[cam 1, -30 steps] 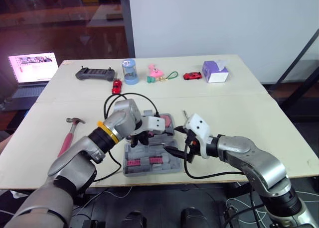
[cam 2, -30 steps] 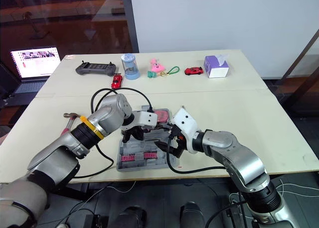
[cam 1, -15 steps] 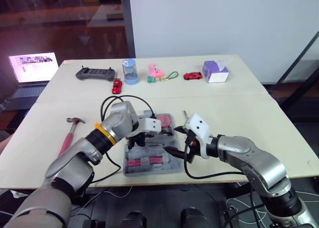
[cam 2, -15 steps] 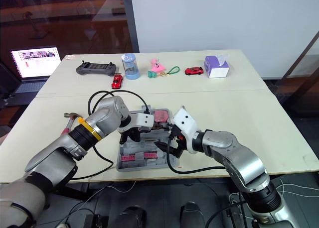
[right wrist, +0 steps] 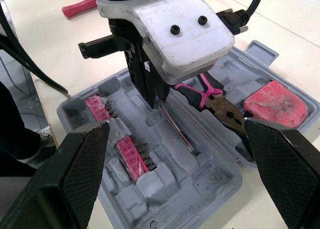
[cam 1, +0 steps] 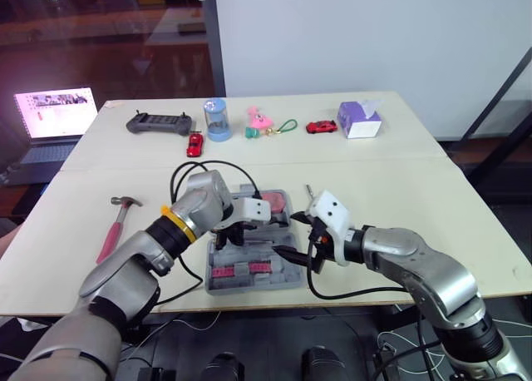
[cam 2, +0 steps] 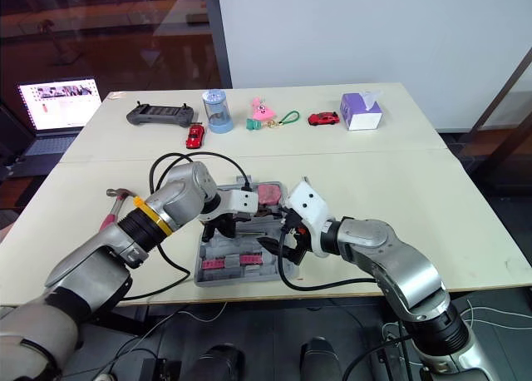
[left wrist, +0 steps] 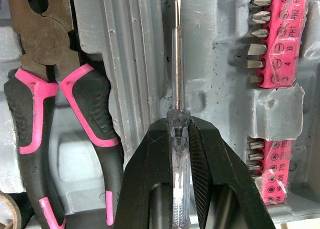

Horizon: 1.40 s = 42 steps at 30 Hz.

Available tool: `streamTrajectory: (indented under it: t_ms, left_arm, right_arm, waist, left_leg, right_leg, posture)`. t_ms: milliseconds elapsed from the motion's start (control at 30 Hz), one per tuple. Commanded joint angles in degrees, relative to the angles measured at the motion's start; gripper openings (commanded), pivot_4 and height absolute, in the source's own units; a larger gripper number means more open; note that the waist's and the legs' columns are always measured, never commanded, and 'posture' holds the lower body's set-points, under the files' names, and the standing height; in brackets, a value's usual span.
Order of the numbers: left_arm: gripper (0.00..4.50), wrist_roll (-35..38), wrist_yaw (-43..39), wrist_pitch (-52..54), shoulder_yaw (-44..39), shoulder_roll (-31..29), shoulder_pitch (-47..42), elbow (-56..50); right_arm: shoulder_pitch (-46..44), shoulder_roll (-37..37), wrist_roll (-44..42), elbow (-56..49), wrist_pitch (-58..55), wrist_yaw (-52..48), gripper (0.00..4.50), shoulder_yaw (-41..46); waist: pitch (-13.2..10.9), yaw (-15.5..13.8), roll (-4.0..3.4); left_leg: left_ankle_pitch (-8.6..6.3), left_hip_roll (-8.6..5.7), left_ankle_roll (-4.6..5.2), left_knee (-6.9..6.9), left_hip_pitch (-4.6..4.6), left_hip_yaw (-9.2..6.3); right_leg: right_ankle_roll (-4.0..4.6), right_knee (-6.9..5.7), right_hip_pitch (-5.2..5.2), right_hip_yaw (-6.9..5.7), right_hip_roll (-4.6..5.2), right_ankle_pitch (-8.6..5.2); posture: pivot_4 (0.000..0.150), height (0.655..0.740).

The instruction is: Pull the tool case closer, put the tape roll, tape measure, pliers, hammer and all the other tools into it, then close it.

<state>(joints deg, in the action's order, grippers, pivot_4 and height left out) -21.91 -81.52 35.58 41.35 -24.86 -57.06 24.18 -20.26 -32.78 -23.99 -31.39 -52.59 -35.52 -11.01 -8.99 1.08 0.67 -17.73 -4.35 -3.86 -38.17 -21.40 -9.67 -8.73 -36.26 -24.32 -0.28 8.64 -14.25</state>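
Left wrist view shows the left gripper with jaws clamped on a screwdriver, apparently to seat it beside the pliers in the open tool case at the counter's front edge, while the right gripper's jaws gape alongside.

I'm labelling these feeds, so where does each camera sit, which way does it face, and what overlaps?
Left and right eye views: on the head, facing forward and down over the table and tool case; both arms show, left gripper and right gripper.
Left wrist view: on the left wrist, looking along its fingers, shut on a screwdriver, into the case beside the pliers.
Right wrist view: on the right wrist, looking between its open fingers at the case and left gripper.
Shared: both wrist views show screwdriver, pliers and case.
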Motion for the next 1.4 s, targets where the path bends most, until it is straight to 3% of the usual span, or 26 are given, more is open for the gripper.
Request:
streamTrajectory:
  t_ms: [33, 900, 967, 1133, 1400]
  left_arm:
    - [0.03, -0.29, 1.22, 0.08, -1.42, -0.30, -1.60, 0.00]
    - [0.03, 0.10, 1.57, -1.19, -2.94, -1.35, -2.29, -1.58]
    - [1.03, 0.24, 1.77, -1.24, -3.40, -1.51, -2.58, -2.31]
    - [2.83, 0.57, 1.18, -0.16, -3.59, -1.83, -2.65, -3.48]
    - [2.83, 2.07, 2.27, -1.13, -5.82, -2.49, -3.03, -4.67]
  right_arm:
    - [-0.61, 0.04, -0.89, -2.10, 0.10, -0.47, 4.50, -0.08]
    - [-0.82, -0.15, -0.77, -2.03, 0.07, -0.99, 4.50, -0.26]
    - [-0.81, -0.15, -0.76, -2.06, 0.08, -1.03, 4.50, -0.24]
    - [-0.65, -0.21, -0.96, -2.20, -0.05, -1.21, 4.50, -0.17]
    - [-0.67, 0.00, -0.99, -2.17, -0.18, -1.14, 4.50, -0.13]
  waist:
    - [0.00, 0.00, 0.00]
    - [0.00, 0.01, 0.00]
    - [0.00, 0.01, 0.00]
    - [0.00, -0.04, 0.00]
    - [0.00, 0.05, 0.00]
  left_leg:
    - [0.00, 0.00, 0.00, 0.00, 0.00, 0.00]
    - [0.00, 0.00, 0.00, -0.02, 0.00, 0.00]
    - [0.00, 0.00, 0.00, -0.02, 0.00, 0.00]
    - [0.00, 0.00, 0.00, -0.03, 0.00, -0.01]
    - [0.00, 0.00, 0.00, -0.02, 0.00, 0.00]
  right_leg:
    - [0.00, 0.00, 0.00, 0.00, 0.00, 0.00]
    - [0.00, -0.02, 0.00, 0.00, 0.00, 0.00]
    - [0.00, -0.02, 0.00, 0.00, 0.00, 0.00]
    - [0.00, -0.02, 0.00, 0.00, 0.00, 0.00]
    - [0.00, -0.01, 0.00, 0.00, 0.00, 0.00]
  posture:
    - [0.150, 0.7400]
    - [0.150, 0.7400]
    - [0.150, 0.7400]
    - [0.150, 0.7400]
    - [0.150, 0.7400]
